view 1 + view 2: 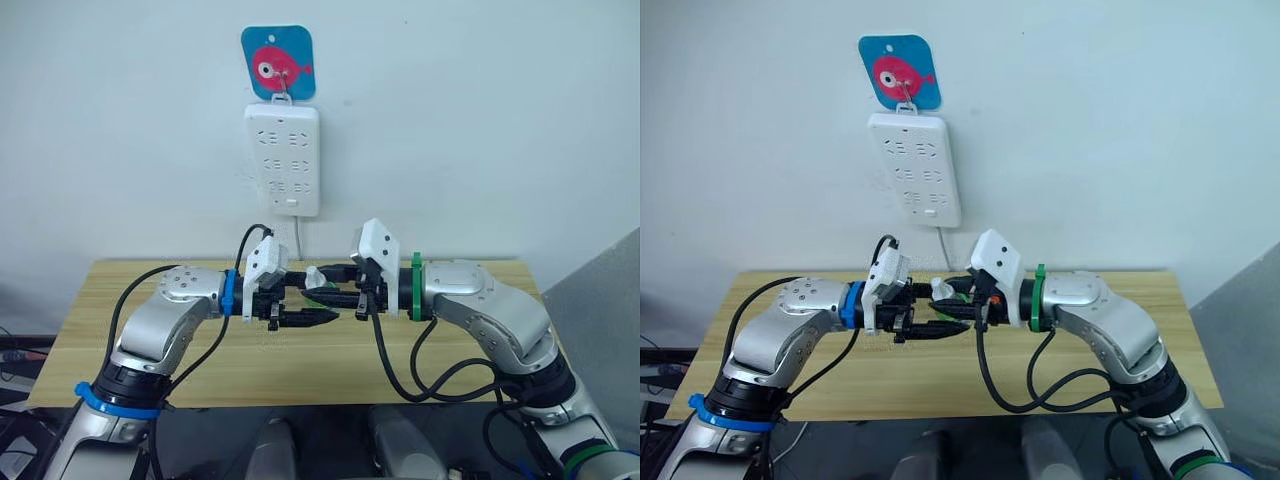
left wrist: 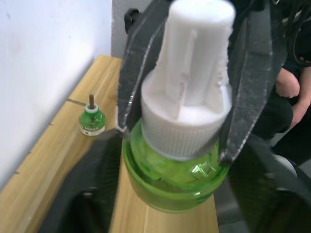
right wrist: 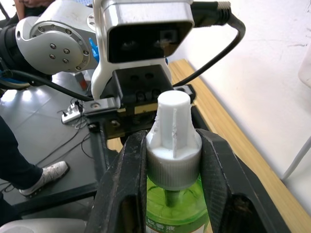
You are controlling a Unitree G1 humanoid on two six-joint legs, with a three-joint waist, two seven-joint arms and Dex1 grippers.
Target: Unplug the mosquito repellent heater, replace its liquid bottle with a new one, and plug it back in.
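Bottle, green with a white ribbed cap, hangs between both grippers above the bench, its long axis upright. Right gripper pinches the cap's collar, fingers on either side. Left gripper faces it, cap pointing up; whether it grips, I cannot tell. A second, uncapped bottle stands on the bench by the wall. Power strip hangs above.

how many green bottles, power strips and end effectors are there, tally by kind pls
green bottles: 2 (capped bottle, small bottle on the table)
power strips: 1
end effectors: 2 (left end effector, right end effector)
total: 5
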